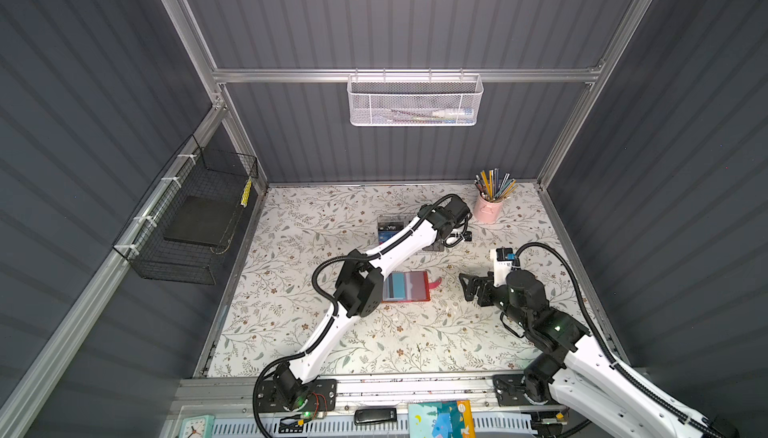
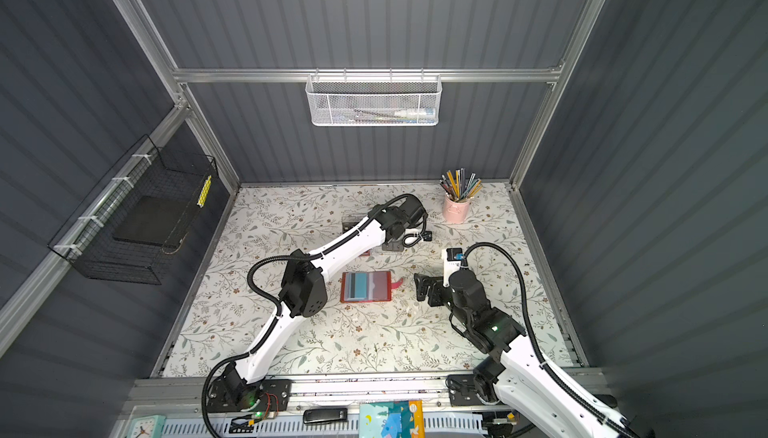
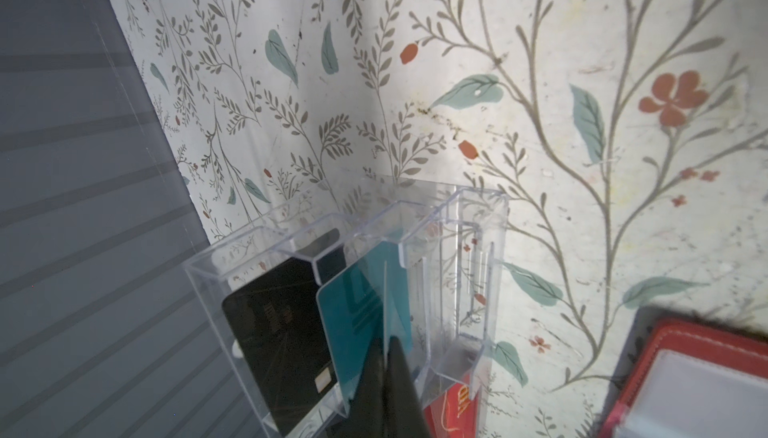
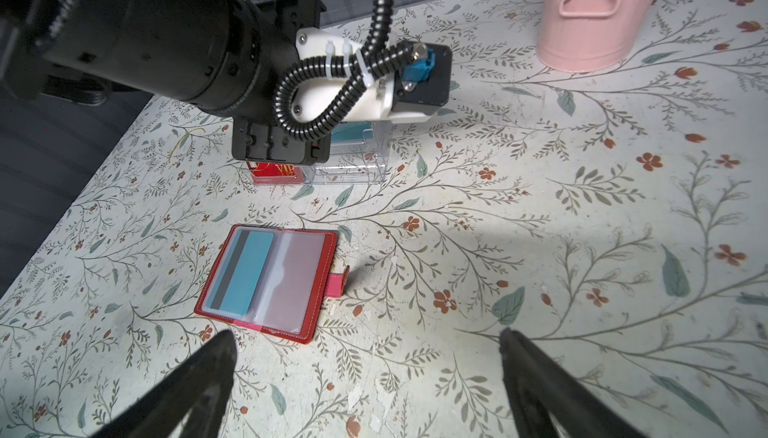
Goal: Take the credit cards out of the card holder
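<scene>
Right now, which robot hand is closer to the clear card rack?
Left. The left gripper is at the clear rack, shut on a teal card. The right gripper hangs open farther off, beside the red wallet.

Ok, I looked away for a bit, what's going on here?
The left claw is shut on a teal card, holding it in a slot of the clear rack beside a black card. The red wallet lies open on the table with one light-blue card in a sleeve. The sleeve next to it looks empty. The right claw is open, hovering near the wallet and touching nothing.
</scene>
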Available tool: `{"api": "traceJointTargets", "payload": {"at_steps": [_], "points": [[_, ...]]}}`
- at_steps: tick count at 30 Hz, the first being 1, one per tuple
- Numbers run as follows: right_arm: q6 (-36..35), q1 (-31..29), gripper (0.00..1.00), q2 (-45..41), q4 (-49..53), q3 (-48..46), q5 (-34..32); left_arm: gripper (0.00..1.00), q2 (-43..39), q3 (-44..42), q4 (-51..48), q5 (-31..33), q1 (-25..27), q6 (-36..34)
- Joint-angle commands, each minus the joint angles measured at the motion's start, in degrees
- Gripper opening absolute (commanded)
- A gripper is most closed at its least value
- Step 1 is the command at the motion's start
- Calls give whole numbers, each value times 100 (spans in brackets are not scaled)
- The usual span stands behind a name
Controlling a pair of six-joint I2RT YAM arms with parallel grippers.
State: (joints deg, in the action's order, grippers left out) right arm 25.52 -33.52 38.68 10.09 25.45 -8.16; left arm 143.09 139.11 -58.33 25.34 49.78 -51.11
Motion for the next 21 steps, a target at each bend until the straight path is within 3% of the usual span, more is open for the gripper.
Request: {"api": "traceJointTargets", "payload": {"at_steps": [1,21], "points": [[32,17,99,-45,-82,-76,56,0,158,-72,-12,70,-41,-316],[41,18,99,-161,-127,-121,136,0,201,-207,410,296,71,-566]]}}
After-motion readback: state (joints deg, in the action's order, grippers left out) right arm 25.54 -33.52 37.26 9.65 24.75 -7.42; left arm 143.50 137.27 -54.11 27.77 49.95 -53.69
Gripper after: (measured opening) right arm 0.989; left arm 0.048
